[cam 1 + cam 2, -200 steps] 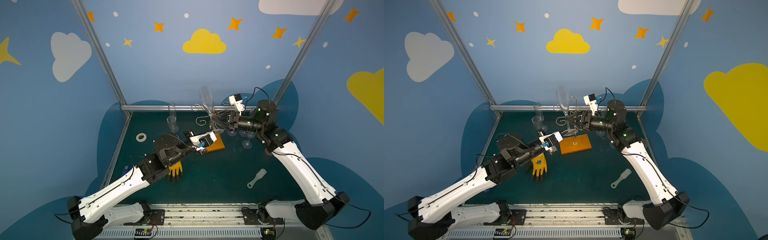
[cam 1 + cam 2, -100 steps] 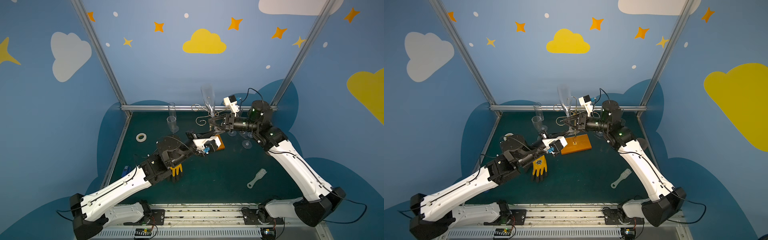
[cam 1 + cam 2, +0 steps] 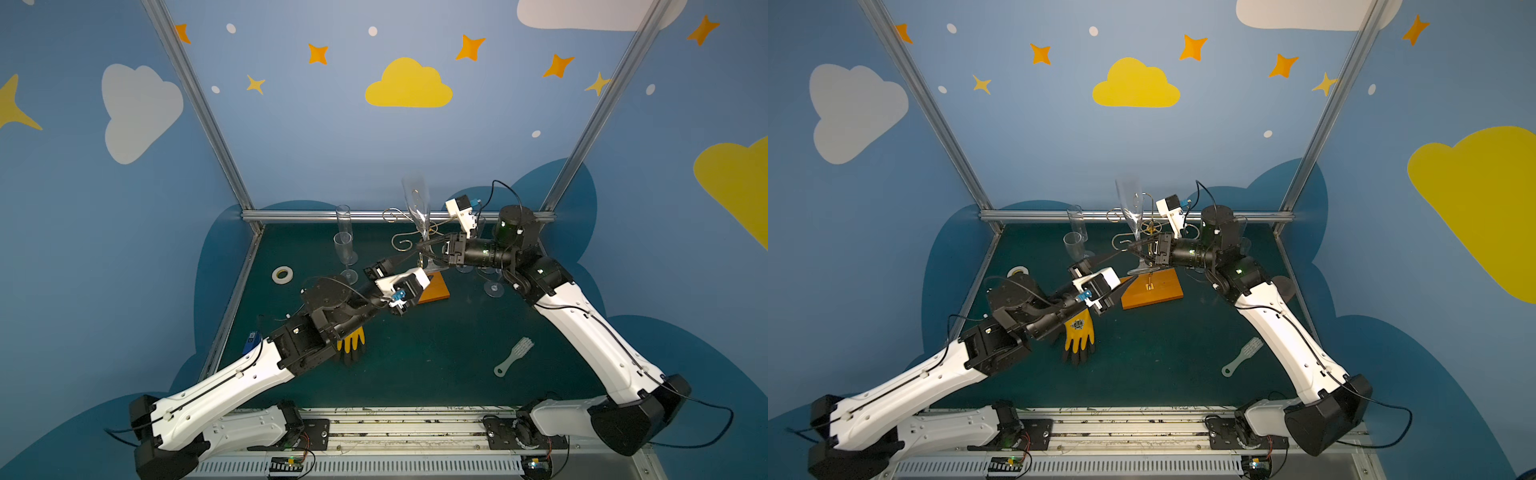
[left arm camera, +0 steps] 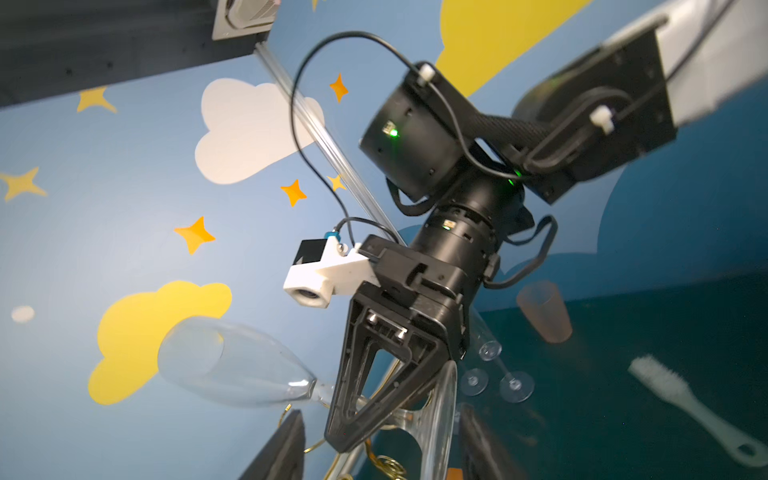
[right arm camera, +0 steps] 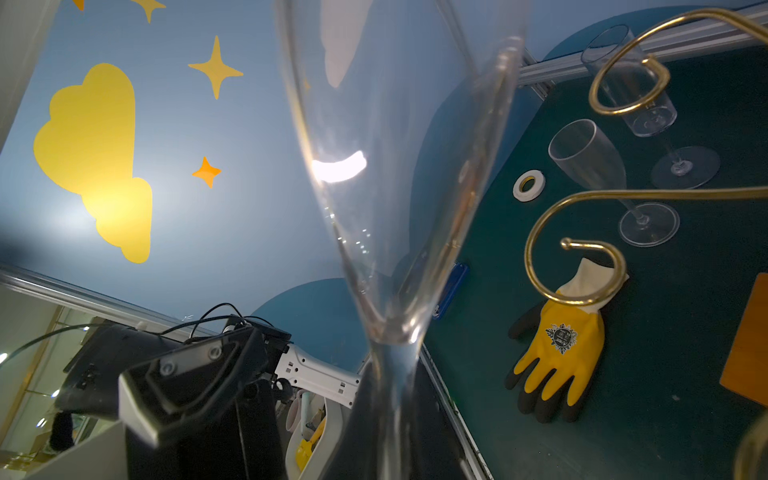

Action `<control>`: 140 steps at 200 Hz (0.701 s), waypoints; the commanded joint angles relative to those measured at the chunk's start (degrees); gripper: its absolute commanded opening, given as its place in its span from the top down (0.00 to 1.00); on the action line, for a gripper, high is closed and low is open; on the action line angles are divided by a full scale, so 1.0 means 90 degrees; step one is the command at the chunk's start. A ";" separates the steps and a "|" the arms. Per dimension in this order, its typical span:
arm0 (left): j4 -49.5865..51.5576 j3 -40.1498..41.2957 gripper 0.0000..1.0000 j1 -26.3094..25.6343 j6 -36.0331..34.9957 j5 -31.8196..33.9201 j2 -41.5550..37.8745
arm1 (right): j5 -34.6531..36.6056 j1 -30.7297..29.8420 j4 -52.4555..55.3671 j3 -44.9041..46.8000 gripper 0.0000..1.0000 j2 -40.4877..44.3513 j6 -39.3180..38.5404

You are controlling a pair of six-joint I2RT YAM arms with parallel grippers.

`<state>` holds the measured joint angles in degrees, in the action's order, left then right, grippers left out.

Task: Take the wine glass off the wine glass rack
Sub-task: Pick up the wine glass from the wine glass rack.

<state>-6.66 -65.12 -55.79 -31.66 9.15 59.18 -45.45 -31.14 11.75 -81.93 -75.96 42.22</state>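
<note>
Clear wine glass bowl-up, stem clamped in right gripper

The wine glass is seen to be clear, glossy and smooth, and the wine glass rack is formed of polished gold-coloured metal wire on a smooth, satin-finished orange wooden base. The glove is knitted from yellow cloth, with a matt black rubbery coating on the fingers. The tabletop is covered in a matt dark green surface, and the brush is moulded in pale matt plastic.
</note>
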 commanded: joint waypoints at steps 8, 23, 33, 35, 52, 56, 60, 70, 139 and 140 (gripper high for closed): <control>0.0042 0.0034 0.21 0.0259 0.2057 0.0299 -0.0435 | 0.0318 -0.0062 -0.0072 0.0231 1.00 0.0508 -0.1201; 0.0100 0.0093 0.16 0.0529 0.2927 0.0067 -0.0617 | 0.0463 -0.0130 -0.0221 0.0544 1.00 0.0700 -0.1766; -0.0004 0.0192 0.14 0.0697 0.3480 -0.0082 -0.0751 | 0.0550 -0.0204 -0.0345 0.0767 1.00 0.0832 -0.2061; -0.0037 0.0214 0.14 0.0739 0.3582 -0.0114 -0.0786 | 0.0541 -0.0208 -0.0399 0.0823 1.00 0.0857 -0.2117; -0.0259 0.0408 0.11 0.1072 0.4439 -0.0476 -0.0955 | 0.0515 -0.0360 -0.0725 0.1239 1.00 0.1055 -0.2550; -0.0266 0.0418 0.11 0.1167 0.4635 -0.0598 -0.0967 | 0.0522 -0.0408 -0.0777 0.1313 1.00 0.1094 -0.2646; -0.0252 0.0424 0.10 0.1258 0.4813 -0.0732 -0.0978 | 0.0528 -0.0452 -0.0819 0.1395 1.00 0.1127 -0.2734; -0.0199 0.0419 0.08 0.1466 0.5179 -0.1121 -0.0963 | 0.0584 -0.0563 -0.0906 0.1573 1.00 0.1191 -0.2935; -0.0596 0.0801 0.05 0.1713 0.6396 -0.2037 -0.0727 | 0.1249 -0.1504 -0.1542 0.2521 1.00 0.1504 -0.4004; -0.0592 0.0805 0.05 0.1720 0.6407 -0.2039 -0.0716 | 0.1260 -0.1512 -0.1560 0.2531 1.00 0.1510 -0.4005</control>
<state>-8.49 -58.46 -41.04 19.88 -5.96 52.58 -37.30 -42.44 3.90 -60.93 -64.77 11.25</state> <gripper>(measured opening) 0.951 0.100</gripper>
